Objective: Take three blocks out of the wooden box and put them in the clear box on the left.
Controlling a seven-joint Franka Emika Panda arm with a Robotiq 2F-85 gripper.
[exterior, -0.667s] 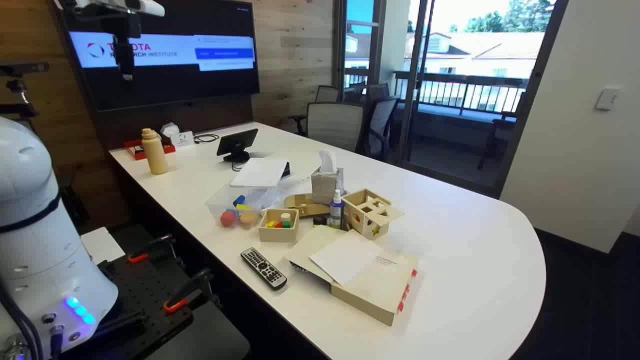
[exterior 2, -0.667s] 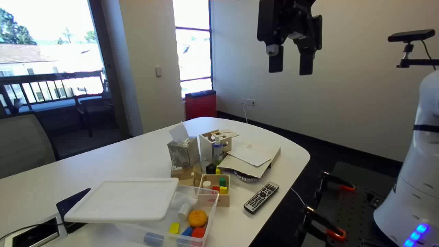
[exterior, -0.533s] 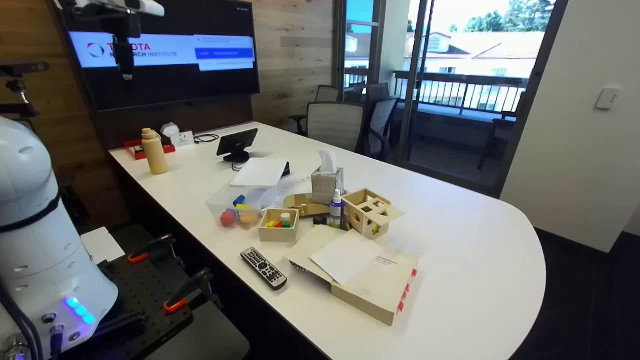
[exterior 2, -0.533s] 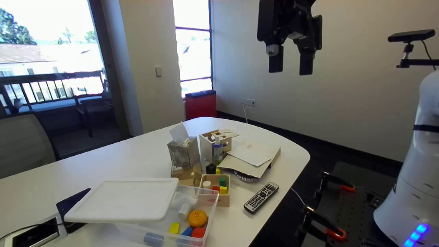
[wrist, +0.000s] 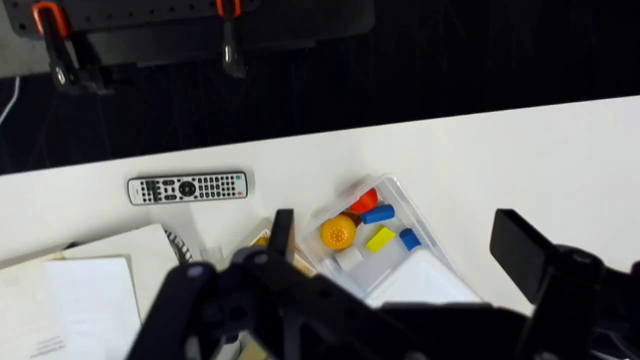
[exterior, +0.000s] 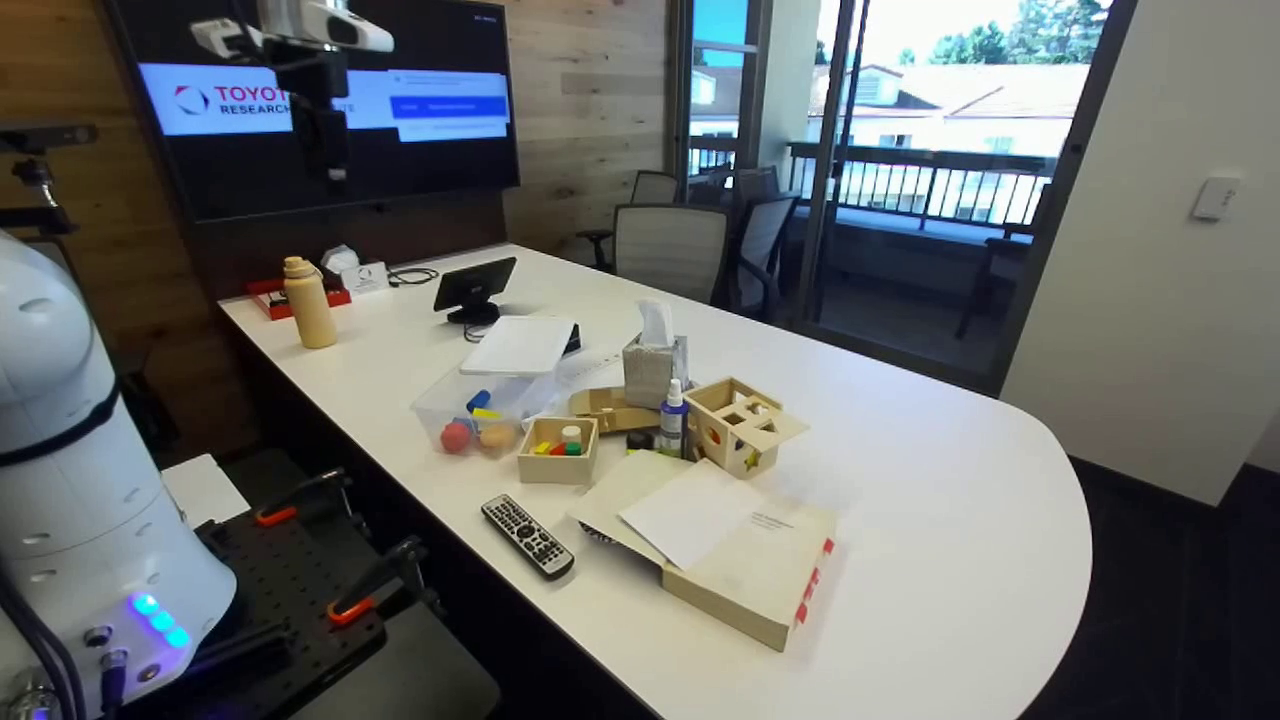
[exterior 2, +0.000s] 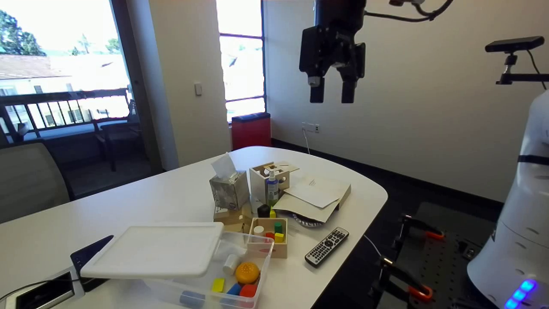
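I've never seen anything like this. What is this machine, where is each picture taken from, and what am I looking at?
The white machine is a robot arm ending in a black gripper, a kind of two-fingered claw. Two views look in from outside the robot; the third is taken from its wrist, looking down past the fingers. On the table are a wooden box holding small blocks, a clear box with more coloured pieces and a white lid partly over it, a remote, a tissue box and other things. The gripper hangs open in the air, holding nothing.
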